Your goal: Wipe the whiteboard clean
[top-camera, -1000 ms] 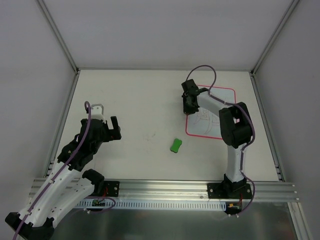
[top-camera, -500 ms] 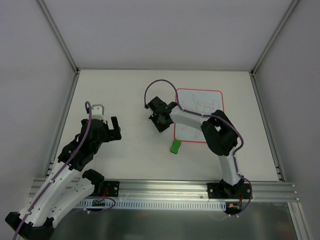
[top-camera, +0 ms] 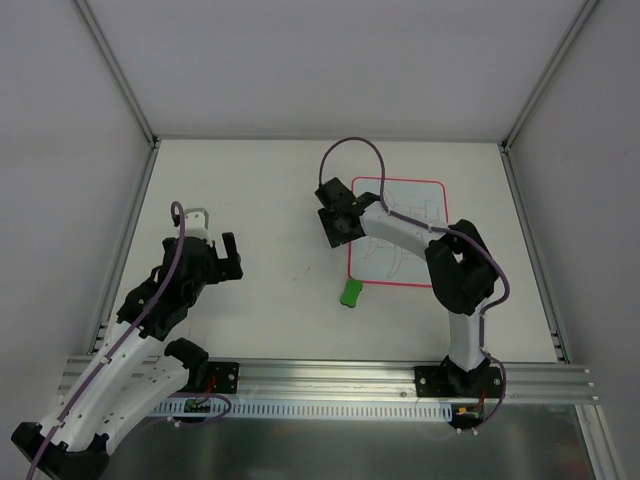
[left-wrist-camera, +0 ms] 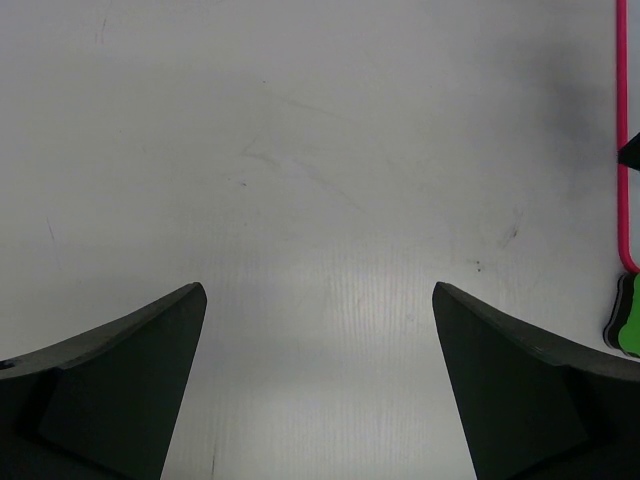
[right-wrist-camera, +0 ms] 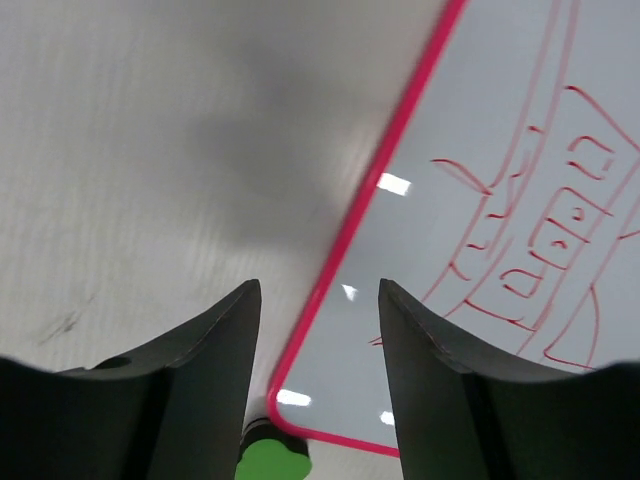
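Observation:
The whiteboard (top-camera: 390, 262) lies flat at the right of the table, white with a red-pink border and red line scribbles (right-wrist-camera: 545, 240). A green eraser (top-camera: 350, 293) rests on the table against the board's near left corner, and shows as well in the right wrist view (right-wrist-camera: 272, 462). My right gripper (top-camera: 336, 228) hovers over the board's left edge (right-wrist-camera: 385, 210), open, with nothing between its fingers. My left gripper (top-camera: 228, 262) is well to the left, wide open over bare table (left-wrist-camera: 320, 290).
The left wrist view catches the board's pink edge (left-wrist-camera: 622, 150) and the eraser (left-wrist-camera: 628, 320) at its far right. White walls with metal frame rails (top-camera: 125, 230) enclose the table. The arms' mounting rail (top-camera: 330, 380) runs along the near edge.
The whiteboard has slid left and squared up, its corner now at the eraser. My right gripper swung left, came partly back and went from shut to open. The left arm stayed still.

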Action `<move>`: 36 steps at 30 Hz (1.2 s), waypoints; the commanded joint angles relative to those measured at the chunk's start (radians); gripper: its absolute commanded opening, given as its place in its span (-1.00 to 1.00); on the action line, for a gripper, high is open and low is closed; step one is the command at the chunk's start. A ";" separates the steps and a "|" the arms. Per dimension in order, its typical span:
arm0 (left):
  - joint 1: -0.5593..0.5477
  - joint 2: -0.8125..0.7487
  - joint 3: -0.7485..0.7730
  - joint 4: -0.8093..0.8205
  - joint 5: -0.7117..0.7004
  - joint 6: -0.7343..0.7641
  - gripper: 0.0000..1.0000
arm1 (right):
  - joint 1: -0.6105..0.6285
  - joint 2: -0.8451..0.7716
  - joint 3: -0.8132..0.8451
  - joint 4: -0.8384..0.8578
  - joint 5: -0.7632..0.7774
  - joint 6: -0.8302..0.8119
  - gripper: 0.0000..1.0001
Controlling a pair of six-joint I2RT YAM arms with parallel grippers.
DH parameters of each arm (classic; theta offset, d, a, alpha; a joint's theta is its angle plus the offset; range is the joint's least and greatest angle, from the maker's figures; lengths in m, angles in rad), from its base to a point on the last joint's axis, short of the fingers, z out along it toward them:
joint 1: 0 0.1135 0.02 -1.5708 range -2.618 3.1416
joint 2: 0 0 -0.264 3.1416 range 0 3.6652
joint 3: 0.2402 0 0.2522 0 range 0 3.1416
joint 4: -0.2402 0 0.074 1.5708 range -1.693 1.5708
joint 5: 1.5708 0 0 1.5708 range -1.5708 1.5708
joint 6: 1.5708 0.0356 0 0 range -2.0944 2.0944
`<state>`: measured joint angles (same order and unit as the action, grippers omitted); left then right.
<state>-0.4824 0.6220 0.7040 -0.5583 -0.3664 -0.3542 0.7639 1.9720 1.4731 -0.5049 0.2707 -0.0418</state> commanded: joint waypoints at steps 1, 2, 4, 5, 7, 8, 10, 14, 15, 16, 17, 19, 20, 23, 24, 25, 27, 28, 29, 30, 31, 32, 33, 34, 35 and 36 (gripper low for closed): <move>0.010 0.001 -0.005 0.018 0.004 0.008 0.97 | -0.060 -0.038 -0.016 -0.001 0.096 0.095 0.09; 0.008 0.002 -0.005 0.018 0.006 0.008 0.98 | -0.070 -0.030 -0.008 -0.001 0.088 0.100 0.09; 0.008 0.007 -0.003 0.018 0.007 0.009 0.97 | -0.093 -0.004 -0.002 -0.001 0.068 0.121 0.09; 0.008 0.007 -0.003 0.018 0.010 0.011 0.97 | -0.100 0.007 0.003 0.000 0.062 0.126 0.07; 0.010 0.008 -0.003 0.018 0.009 0.011 0.97 | -0.107 0.036 0.022 -0.001 0.059 0.126 0.04; 0.010 0.008 -0.003 0.018 0.011 0.011 0.98 | -0.106 0.045 0.030 0.000 0.059 0.125 -0.01; 0.010 0.008 -0.003 0.018 0.007 0.012 0.98 | -0.106 0.063 0.052 -0.001 0.056 0.122 -0.07; 0.011 0.008 -0.003 0.018 0.011 0.012 0.98 | -0.106 0.090 0.072 0.002 0.036 0.120 -0.14; 0.010 0.008 -0.003 0.020 0.012 0.012 0.97 | -0.106 0.096 0.073 0.003 0.030 0.123 -0.14; 0.010 0.010 -0.003 0.018 0.014 0.012 0.97 | -0.106 0.099 0.076 0.005 0.021 0.126 -0.14; 0.010 0.010 -0.005 0.020 0.014 0.012 0.98 | -0.106 0.100 0.076 0.008 0.015 0.132 -0.14; 0.011 0.012 -0.003 0.017 0.015 0.014 0.98 | -0.107 0.110 0.076 0.009 0.001 0.146 -0.14; 0.010 0.012 -0.003 0.018 0.017 0.014 0.97 | -0.106 0.113 0.076 0.012 -0.005 0.149 -0.14; 0.011 0.013 -0.003 0.020 0.017 0.014 0.97 | -0.106 0.125 0.076 0.017 -0.034 0.166 -0.14; 0.010 0.010 -0.003 0.018 0.018 0.014 0.98 | -0.106 0.128 0.076 0.017 -0.039 0.171 -0.14; 0.010 0.012 -0.003 0.018 0.018 0.014 0.98 | -0.106 0.136 0.076 0.017 -0.047 0.175 -0.16; 0.011 0.013 -0.003 0.020 0.018 0.014 0.98 | -0.104 0.145 0.078 0.016 -0.051 0.177 -0.23; 0.011 0.013 -0.003 0.018 0.018 0.014 0.97 | -0.104 0.148 0.079 0.017 -0.065 0.177 -0.25; 0.011 0.012 -0.003 0.020 0.020 0.014 0.97 | -0.103 0.159 0.082 0.017 -0.076 0.166 -0.29; 0.010 0.013 -0.003 0.020 0.018 0.014 0.98 | -0.100 0.165 0.090 0.016 -0.094 0.155 -0.33; 0.011 0.013 -0.003 0.018 0.020 0.014 0.97 | -0.089 0.171 0.096 0.016 -0.097 0.142 -0.37; 0.011 0.010 -0.005 0.018 0.020 0.015 0.97 | -0.081 0.185 0.102 0.016 -0.100 0.113 -0.48; 0.011 0.012 -0.003 0.018 0.018 0.015 0.98 | -0.075 0.192 0.108 0.014 -0.105 0.100 -0.52; 0.011 0.010 -0.003 0.018 0.018 0.015 0.98 | -0.063 0.198 0.119 0.014 -0.120 0.089 -0.57; 0.011 0.010 -0.003 0.020 0.018 0.015 0.98 | -0.055 0.206 0.127 0.012 -0.128 0.080 -0.62; 0.013 0.008 -0.003 0.018 0.015 0.015 0.98 | -0.049 0.220 0.133 0.011 -0.134 0.060 -0.68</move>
<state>-0.4824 0.6292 0.7040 -0.5583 -0.3656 -0.3538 0.6724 2.1235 1.5845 -0.5030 0.2398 0.0509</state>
